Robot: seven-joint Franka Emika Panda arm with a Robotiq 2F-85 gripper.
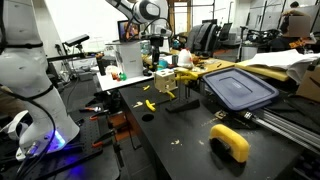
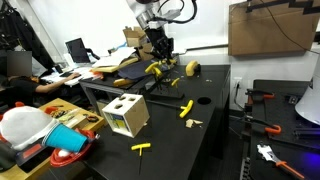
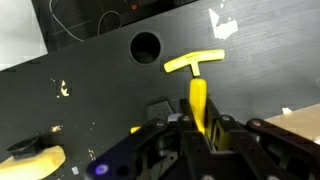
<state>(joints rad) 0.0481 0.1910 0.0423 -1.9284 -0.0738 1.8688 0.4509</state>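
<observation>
In the wrist view my gripper (image 3: 200,132) is shut on a yellow bar (image 3: 198,100) that sticks out forward from between the jaws. Below it on the black table (image 3: 90,70) lies a yellow T-shaped piece (image 3: 195,63), next to a round hole (image 3: 146,46). In both exterior views the gripper (image 1: 157,50) (image 2: 160,47) hangs above the table's far part. More yellow pieces lie on the table (image 2: 185,108) (image 2: 142,148) (image 1: 150,104).
A wooden box with shaped holes (image 2: 125,115) (image 1: 172,82) stands on the table. A blue lid (image 1: 240,88) and a yellow curved object (image 1: 230,141) lie nearby. Stacked blue cups (image 2: 65,155) sit on a side bench, and a person (image 2: 25,85) sits at a desk.
</observation>
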